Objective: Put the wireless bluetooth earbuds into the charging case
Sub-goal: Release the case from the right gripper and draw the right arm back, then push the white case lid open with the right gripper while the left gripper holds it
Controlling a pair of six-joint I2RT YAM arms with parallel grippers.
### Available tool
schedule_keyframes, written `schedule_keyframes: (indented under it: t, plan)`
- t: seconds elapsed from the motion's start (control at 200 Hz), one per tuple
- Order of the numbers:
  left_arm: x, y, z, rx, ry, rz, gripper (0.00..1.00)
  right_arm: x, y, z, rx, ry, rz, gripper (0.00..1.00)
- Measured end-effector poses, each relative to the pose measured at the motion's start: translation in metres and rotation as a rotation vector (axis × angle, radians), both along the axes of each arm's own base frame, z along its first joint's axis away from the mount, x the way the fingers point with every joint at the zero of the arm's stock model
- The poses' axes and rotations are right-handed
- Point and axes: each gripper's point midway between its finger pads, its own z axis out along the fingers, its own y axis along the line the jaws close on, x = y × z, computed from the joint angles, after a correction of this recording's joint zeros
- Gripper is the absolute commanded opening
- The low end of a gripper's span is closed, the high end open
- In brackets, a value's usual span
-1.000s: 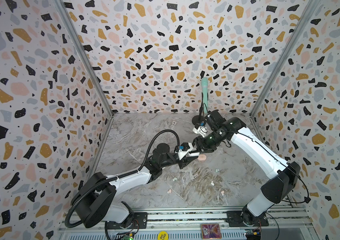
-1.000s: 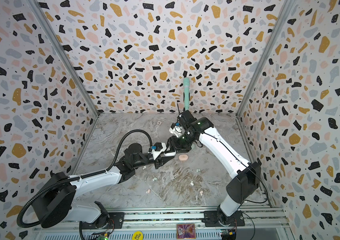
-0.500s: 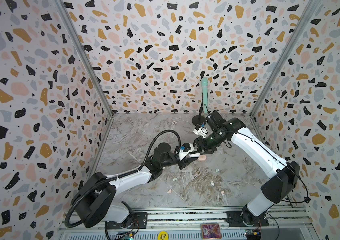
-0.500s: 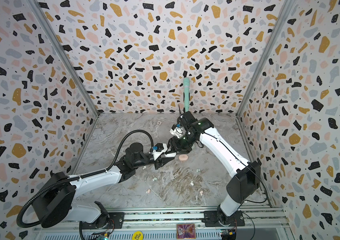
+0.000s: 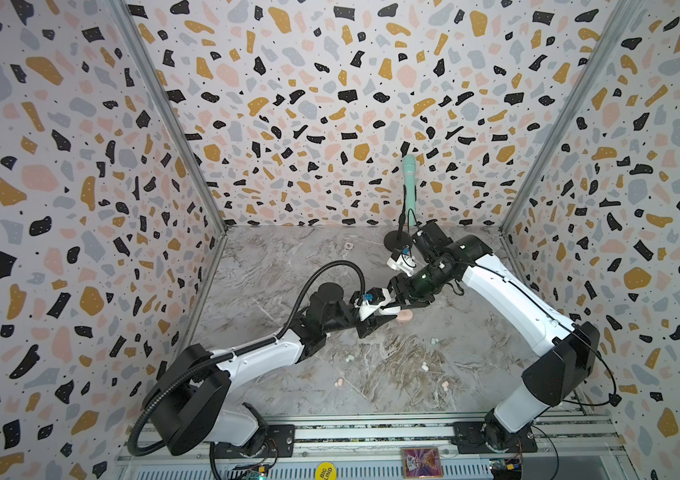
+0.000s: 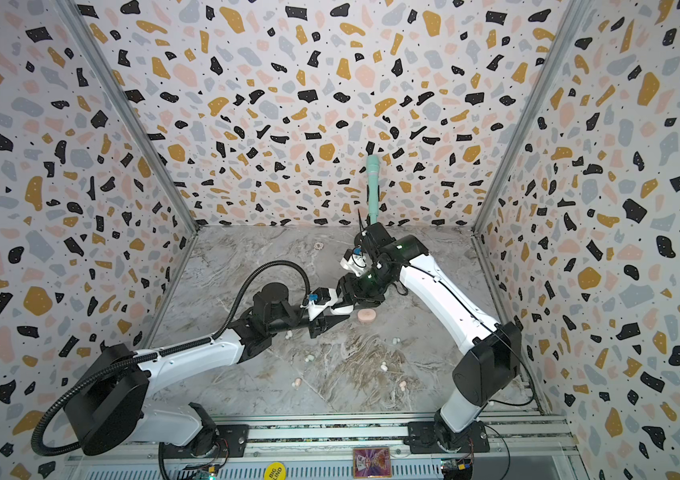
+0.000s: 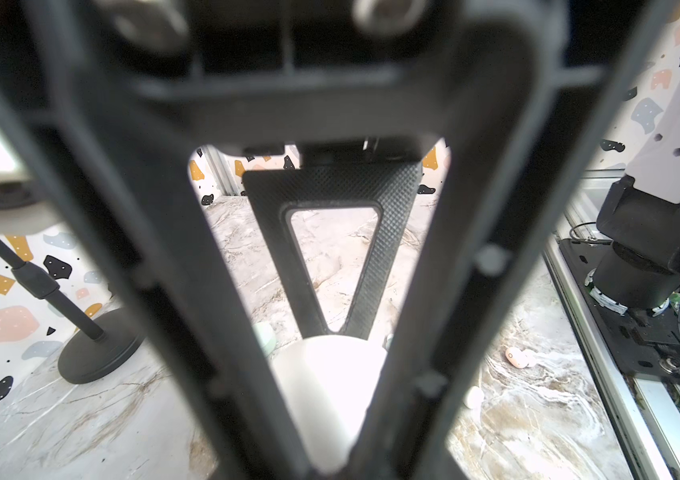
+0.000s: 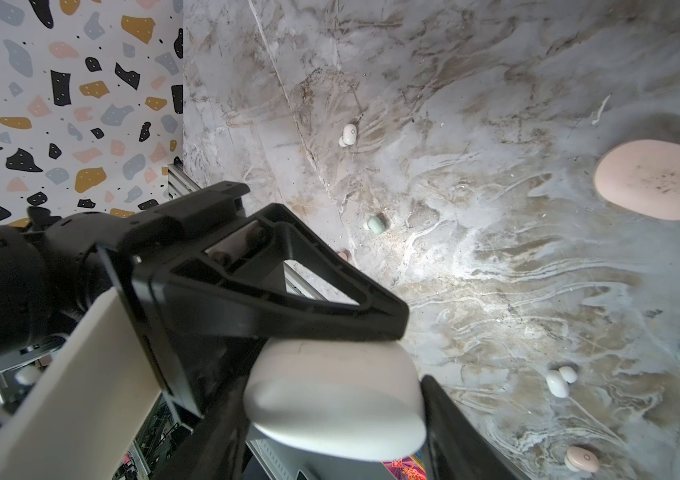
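A white pebble-shaped charging case (image 8: 334,399) hangs above the marble floor, held by both arms. My left gripper (image 7: 330,465) is shut on its flat faces, and one of its fingers (image 8: 288,291) lies across the top of the case. My right gripper (image 8: 338,419) is shut on the case's ends. In both top views the two grippers meet at mid-floor (image 5: 388,309) (image 6: 340,308). Loose earbuds lie on the floor: white (image 8: 348,135) (image 5: 433,341), mint (image 8: 375,224) and pink (image 8: 581,457) (image 5: 339,382).
A pink case (image 5: 404,318) (image 8: 658,178) lies shut on the floor just right of the grippers. A mint microphone (image 5: 409,187) on a black stand with a round base (image 5: 396,240) rises at the back wall. Terrazzo walls enclose three sides; a metal rail (image 5: 371,432) runs along the front.
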Motion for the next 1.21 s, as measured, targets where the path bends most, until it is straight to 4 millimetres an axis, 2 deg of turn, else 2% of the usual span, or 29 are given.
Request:
schedule_keyframes:
  t: [0.27, 0.456, 0.636, 0.801, 0.881, 1.041, 1.206]
  plan:
    - [-0.005, -0.003, 0.001, -0.031, 0.068, -0.019, 0.26, 0.001, -0.005, 0.003, 0.018, -0.026, -0.013, 0.74]
    - [-0.016, -0.004, 0.001, -0.061, 0.141, -0.063, 0.24, 0.001, -0.031, 0.018, 0.05, -0.12, -0.066, 0.85]
    - [-0.028, -0.003, -0.008, -0.068, 0.232, -0.105, 0.23, -0.01, -0.055, 0.027, 0.015, -0.293, -0.05, 0.85]
    - [-0.037, -0.004, -0.004, -0.086, 0.283, -0.147, 0.23, -0.041, -0.057, 0.028, 0.025, -0.529, 0.072, 0.83]
    - [-0.041, -0.004, 0.0, -0.096, 0.292, -0.164, 0.22, -0.054, -0.056, 0.035, 0.063, -0.637, 0.127, 0.82]
    - [-0.045, -0.004, 0.003, -0.103, 0.306, -0.189, 0.2, -0.047, -0.051, 0.046, 0.087, -0.755, 0.164, 0.81]
    - [-0.048, -0.003, 0.002, -0.096, 0.313, -0.197, 0.19, -0.04, -0.037, 0.038, 0.085, -0.781, 0.226, 0.81]
